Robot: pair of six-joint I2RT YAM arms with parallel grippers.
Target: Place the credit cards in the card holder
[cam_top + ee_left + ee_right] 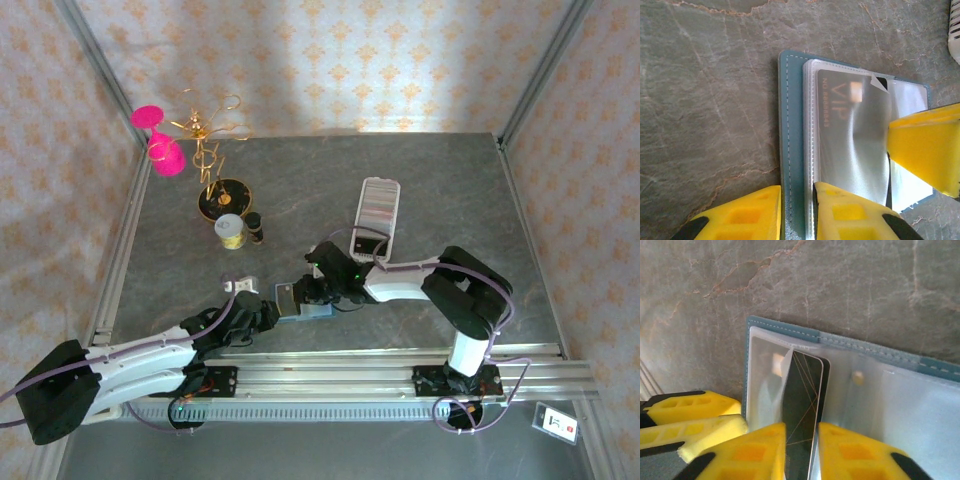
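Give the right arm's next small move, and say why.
Probably nudge the dark card deeper into the clear sleeve of the card holder: its outer long side looks tucked under the plastic, and the rest lies between the fingers of the right gripper.

Teal card holder (790, 150) lies open, flat; dark card (802, 400) approx half inside clear sleeve, prob.

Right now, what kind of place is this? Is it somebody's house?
Probably not: it looks like a robot test booth. Wallpapered panels sit in a metal frame, and a left arm and right arm are bolted to a rail along the grey table.
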